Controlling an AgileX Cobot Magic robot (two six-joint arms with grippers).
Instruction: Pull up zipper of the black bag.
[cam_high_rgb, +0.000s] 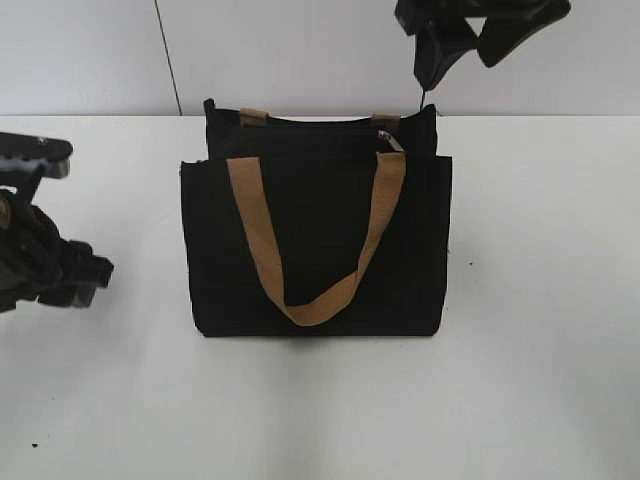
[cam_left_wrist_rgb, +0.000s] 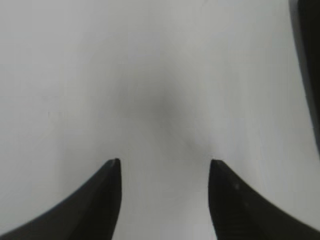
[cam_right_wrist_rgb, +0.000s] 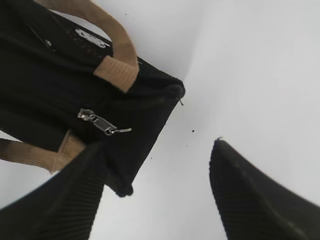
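On a white surface (cam_high_rgb: 540, 300) we see the black bag (cam_high_rgb: 315, 250) standing upright at centre, its front tan handle (cam_high_rgb: 315, 300) hanging in a loop over the front pocket. The zipper (cam_high_rgb: 390, 140), a small silver pull tab, sits at the right end of the top edge, just beside the right root of the front handle (the track itself is lost against the black fabric).

The right end effector (cam_high_rgb: 465, 45) hangs above the bag's top right corner, cut off by the upper frame edge in the exterior view. From the right wrist we find its ribbed fingers (cam_right_wrist_rgb: 250, 195) spread wide, nothing between them, with the pull tab (cam_right_wrist_rgb: 102, 123) visible below and apart from them; one finger blocks the bag's lower corner.

The left end effector (cam_high_rgb: 85, 275) waits low at the left, well apart from the bag and partly out of frame. Its wrist view shows two dark fingertips (cam_left_wrist_rgb: 107, 190) parted over bare surface, and a blurred dark edge (cam_left_wrist_rgb: 307, 65) at the far right that we cannot identify.
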